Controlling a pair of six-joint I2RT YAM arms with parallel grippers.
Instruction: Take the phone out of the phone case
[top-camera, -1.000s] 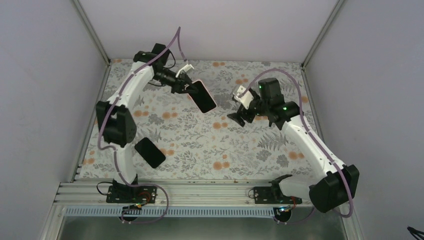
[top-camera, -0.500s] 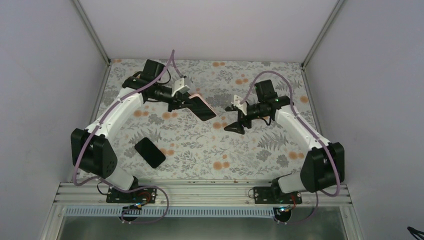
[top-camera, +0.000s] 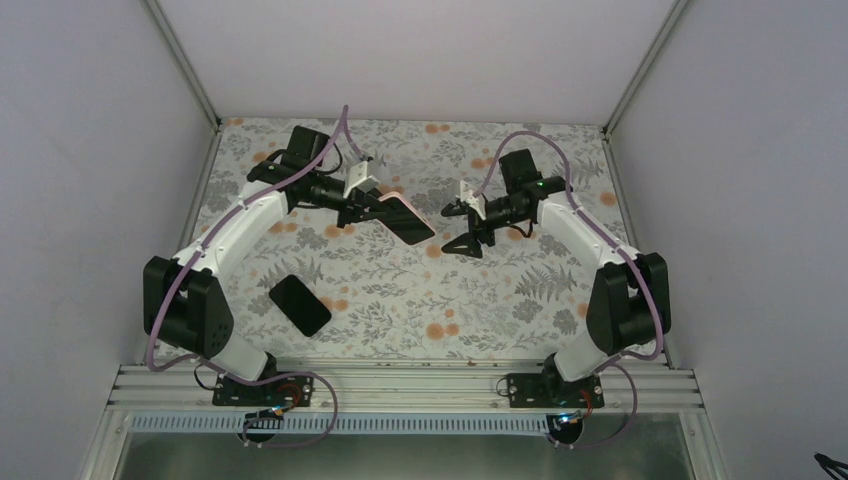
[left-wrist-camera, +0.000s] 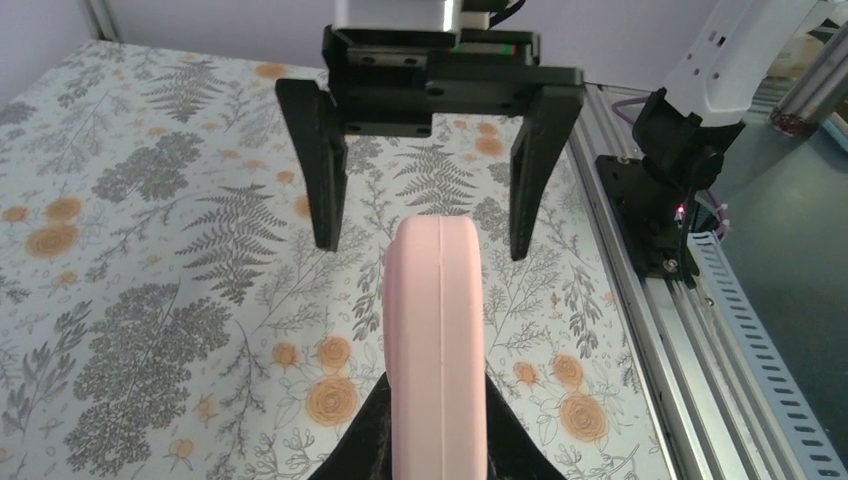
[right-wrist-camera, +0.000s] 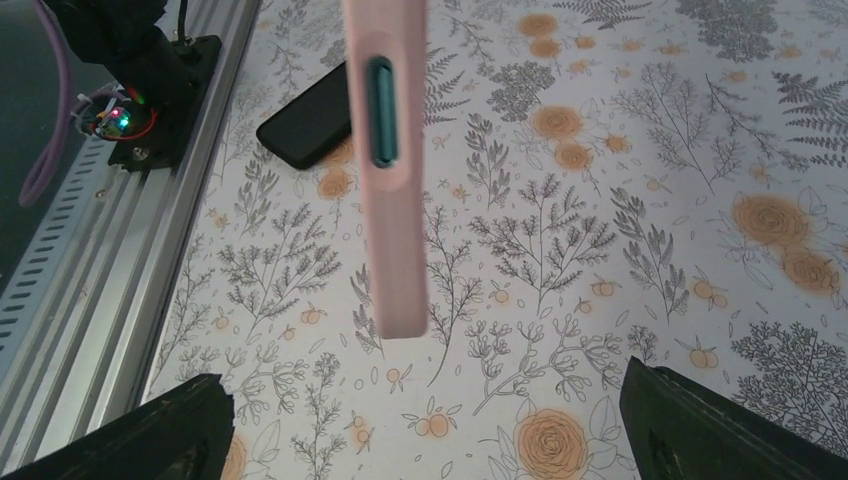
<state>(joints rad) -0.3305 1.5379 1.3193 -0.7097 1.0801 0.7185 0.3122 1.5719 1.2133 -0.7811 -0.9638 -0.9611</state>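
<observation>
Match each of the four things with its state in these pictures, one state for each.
Things:
1. left gripper
2. right gripper
3. pink phone case
4. black phone

States:
A. lying flat on the table
B. open, holding nothing
C. shut on the case
D. held up in the air

Pairs: 1-C; 2-B; 3-D; 4-A

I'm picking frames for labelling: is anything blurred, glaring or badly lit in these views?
Top external: even, soft light, no glare, faint shadows on the floral cloth. Left wrist: the pink case fills the foreground, slightly soft; the right hand beyond is sharp. Right wrist: own fingertips are dark, blurred; cloth crisp.
</observation>
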